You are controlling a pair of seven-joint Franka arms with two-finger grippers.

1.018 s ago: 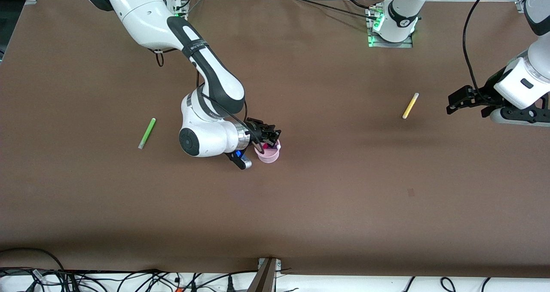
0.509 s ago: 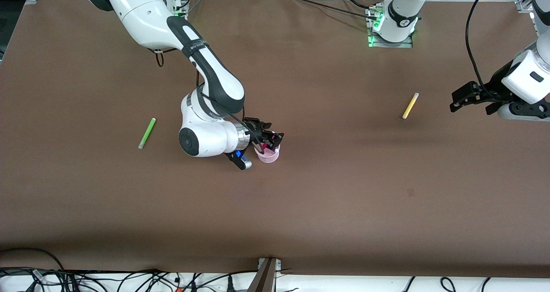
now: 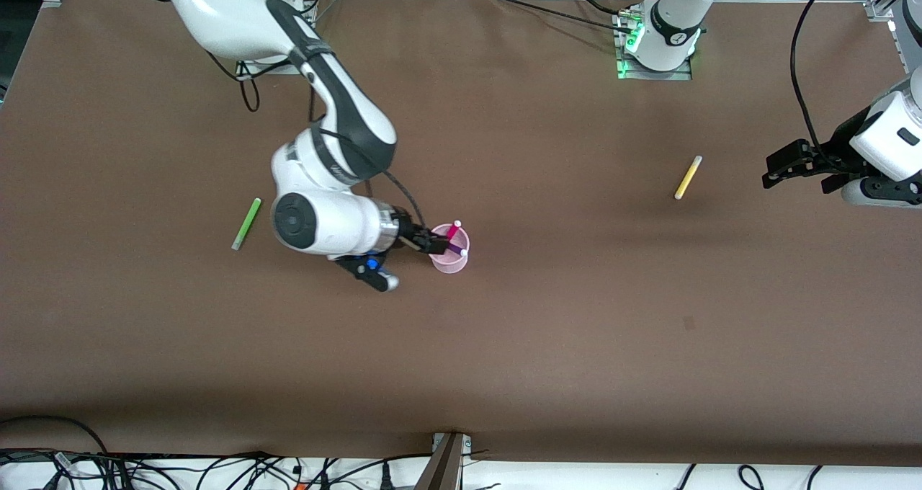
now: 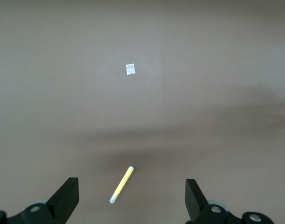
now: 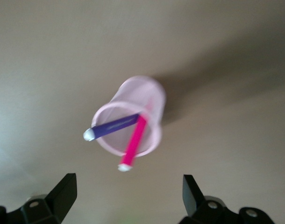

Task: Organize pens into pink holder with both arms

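The pink holder [image 3: 451, 259] stands mid-table with the magenta pen [image 3: 454, 230] and the purple pen [image 3: 457, 248] leaning in it, cap ends up. In the right wrist view the holder [image 5: 143, 95], purple pen [image 5: 112, 127] and magenta pen [image 5: 134, 142] show ahead of my open, empty right gripper [image 5: 128, 196]. That gripper [image 3: 432, 243] sits just beside the holder, toward the right arm's end. The green pen [image 3: 246, 223] lies on the table past the right arm's wrist. The yellow pen [image 3: 688, 177] lies toward the left arm's end. My left gripper [image 3: 781, 166] hovers open beside it [image 4: 121, 185].
The left arm's base [image 3: 659, 39] stands at the table's back edge. A small pale mark [image 3: 688, 323] is on the brown table [image 3: 576, 367], and it also shows in the left wrist view [image 4: 130, 69]. Cables [image 3: 216, 472] lie along the front edge.
My right gripper has let go of the magenta pen in the holder and drawn back toward the right arm's end. My left gripper has shifted slightly away from the yellow pen.
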